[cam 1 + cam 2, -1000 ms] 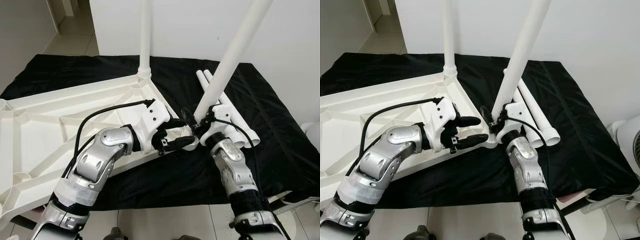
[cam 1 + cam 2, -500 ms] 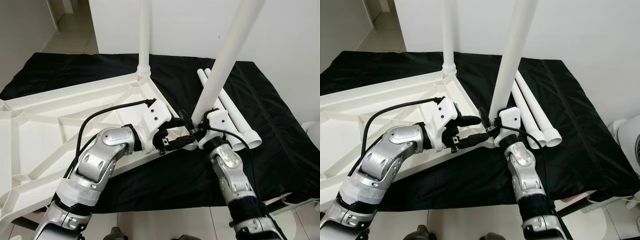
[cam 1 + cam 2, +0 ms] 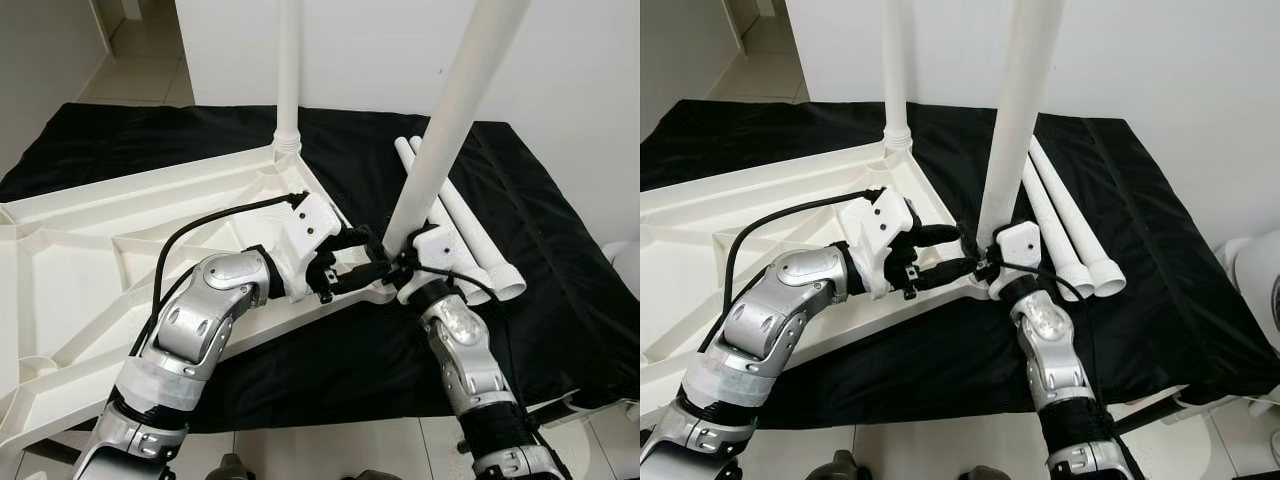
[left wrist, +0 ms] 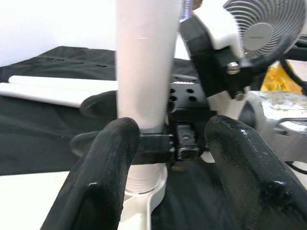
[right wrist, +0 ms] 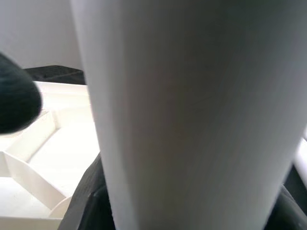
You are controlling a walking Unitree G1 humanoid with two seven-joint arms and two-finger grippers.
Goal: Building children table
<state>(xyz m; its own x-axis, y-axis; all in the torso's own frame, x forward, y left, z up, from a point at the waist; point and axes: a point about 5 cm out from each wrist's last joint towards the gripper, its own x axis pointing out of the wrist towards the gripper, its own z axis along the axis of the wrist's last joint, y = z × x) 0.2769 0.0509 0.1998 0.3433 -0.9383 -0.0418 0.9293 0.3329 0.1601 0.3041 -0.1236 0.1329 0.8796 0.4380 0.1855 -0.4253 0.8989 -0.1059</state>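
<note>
The table top point(image 3: 120, 250) lies upside down at frame left. At centre, the right gripper point(image 3: 400, 262) is clamped on a slightly tilted leg point(image 3: 445, 120) at the corner socket. The left gripper point(image 3: 362, 262), fingers point(image 4: 108, 163) apart, is just short of it. Risk: tilt could jam insertion.

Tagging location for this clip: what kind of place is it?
Probably a room in a home: tiled floor, plain white wall, a fan, and a black cloth under the upturned tabletop.
</note>
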